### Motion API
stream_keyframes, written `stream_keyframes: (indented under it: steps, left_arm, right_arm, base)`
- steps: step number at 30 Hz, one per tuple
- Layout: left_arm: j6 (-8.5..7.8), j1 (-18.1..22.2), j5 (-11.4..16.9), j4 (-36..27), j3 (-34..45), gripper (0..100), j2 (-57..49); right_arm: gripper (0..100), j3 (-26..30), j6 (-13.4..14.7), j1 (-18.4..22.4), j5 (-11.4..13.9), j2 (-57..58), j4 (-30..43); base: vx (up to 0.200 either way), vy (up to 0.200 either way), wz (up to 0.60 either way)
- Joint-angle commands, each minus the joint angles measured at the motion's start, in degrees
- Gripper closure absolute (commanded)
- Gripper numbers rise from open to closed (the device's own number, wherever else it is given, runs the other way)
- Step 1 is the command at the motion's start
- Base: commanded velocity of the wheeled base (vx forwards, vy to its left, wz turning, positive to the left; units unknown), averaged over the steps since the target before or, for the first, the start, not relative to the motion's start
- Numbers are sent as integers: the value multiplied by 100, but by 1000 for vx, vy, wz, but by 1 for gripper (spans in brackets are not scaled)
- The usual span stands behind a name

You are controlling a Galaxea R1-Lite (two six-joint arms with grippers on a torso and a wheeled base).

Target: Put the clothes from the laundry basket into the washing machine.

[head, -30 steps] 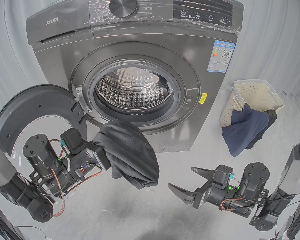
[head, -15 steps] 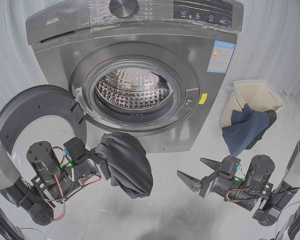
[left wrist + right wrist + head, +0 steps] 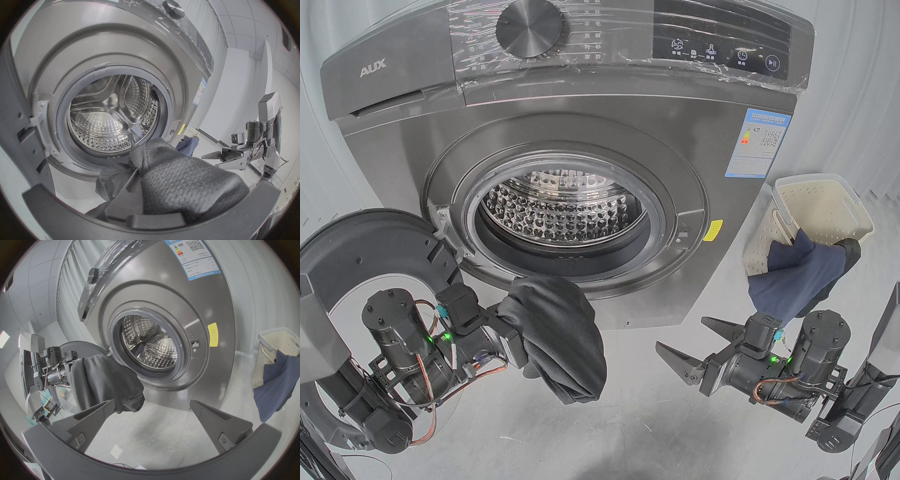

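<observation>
My left gripper (image 3: 520, 340) is shut on a dark grey garment (image 3: 559, 334), which drapes over its fingers just below the front rim of the washing machine's open drum (image 3: 562, 212). The left wrist view shows the garment (image 3: 181, 181) bunched over the gripper, with the steel drum (image 3: 106, 118) beyond it. Low on the right, my right gripper (image 3: 681, 334) is open with nothing in it, its fingers (image 3: 93, 418) spread above the floor. The cream laundry basket (image 3: 825, 206) stands right of the machine with a blue garment (image 3: 794, 278) hanging over its front edge.
The round machine door (image 3: 362, 250) is swung open on the left, behind my left arm. Bare grey floor (image 3: 650, 425) lies before the machine. Pale curtains hang behind the basket (image 3: 275, 340) and on both sides.
The head camera has shifted, so the machine looks larger and lower. My left gripper dipped slightly with the grey garment. My right gripper moved some way at about the same height.
</observation>
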State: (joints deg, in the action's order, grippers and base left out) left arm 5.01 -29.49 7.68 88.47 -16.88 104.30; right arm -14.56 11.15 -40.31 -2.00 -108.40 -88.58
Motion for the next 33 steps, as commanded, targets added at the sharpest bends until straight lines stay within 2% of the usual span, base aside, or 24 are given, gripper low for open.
stream_keyframes:
  steps: [1,4,12,14,17,18,23,30,33]
  left_arm:
    - [-9,-4,5,4,1,100,38]
    - [0,-22,-3,4,1,100,46]
    - [9,-92,-3,4,-34,100,55]
    - [9,-127,-100,4,-87,100,90]
    - [18,-312,-416,4,-245,100,266]
    - [88,-365,-539,4,-386,100,424]
    - [105,-312,-891,4,-1546,100,1373]
    - [123,-303,-830,-40,-2293,100,1997]
    - [123,-162,-838,-14,-2847,100,2490]
  right_arm:
    - [0,23,1,-3,-2,12,-2]
    - [0,111,10,-55,15,29,-2]
    - [0,418,-52,-170,86,108,-2]
    - [0,454,-43,-328,86,161,-2]
    - [0,427,-43,-433,68,267,-2]
    - [0,410,-43,-477,68,302,-2]
    - [0,410,-34,-495,51,319,-2]
    - [0,445,-26,-565,42,390,-2]
    - [0,436,-34,-574,42,390,-2]
  base:
    - [200,0,0]
    - [200,0,0]
    - [0,0,0]
    - [0,0,0]
    - [0,0,0]
    - [0,0,0]
    - [0,0,0]
    - [0,0,0]
    - [0,0,0]
